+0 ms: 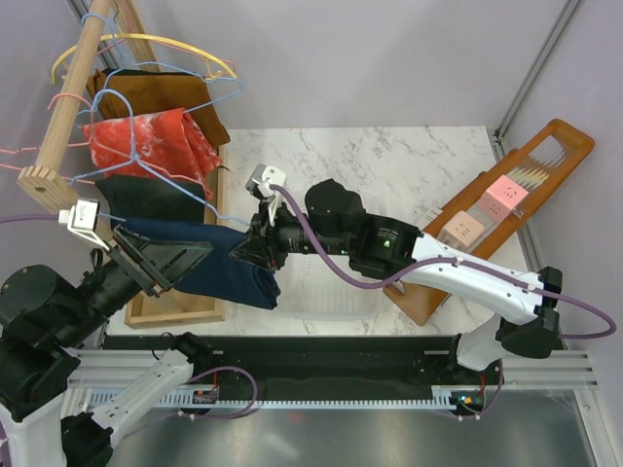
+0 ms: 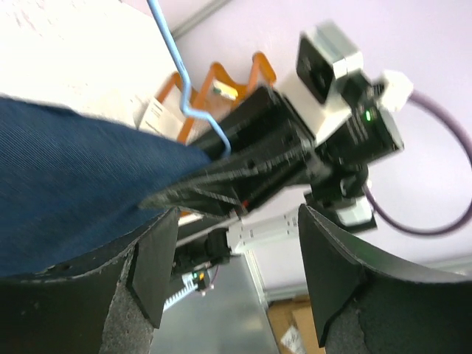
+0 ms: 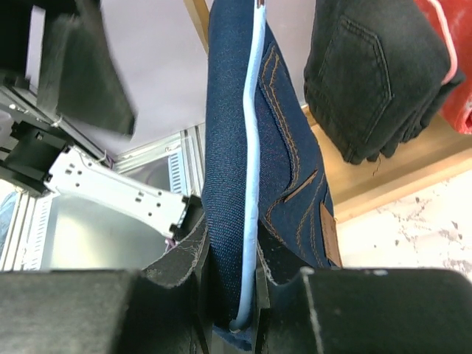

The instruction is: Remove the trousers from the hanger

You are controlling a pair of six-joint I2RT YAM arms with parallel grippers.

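walls: pale lilac-grey | table: white marble top | corner post: metal

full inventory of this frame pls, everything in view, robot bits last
denim trousers: one, dark blue, folded over the light blue hanger
black trousers: one, black, hanging beside the denim pair
light blue hanger: one, wire, carrying the denim trousers
red cloth: one, red with white mottling, upper left
brown garment: one, brown, behind the red cloth
wooden rod: one, pale wood, upper left
other wire hangers: several, yellow, pink, blue, on the rod
wooden tray: one, pale wood, below the garments
board: one, orange-brown, table's right side
boxes: two, pink, on the board
clear tub: one, see-through, table's near middle
table: one, white marble
left gripper: one, black, open, beside the denim trousers
right gripper: one, black, shut on denim trousers and hanger wire
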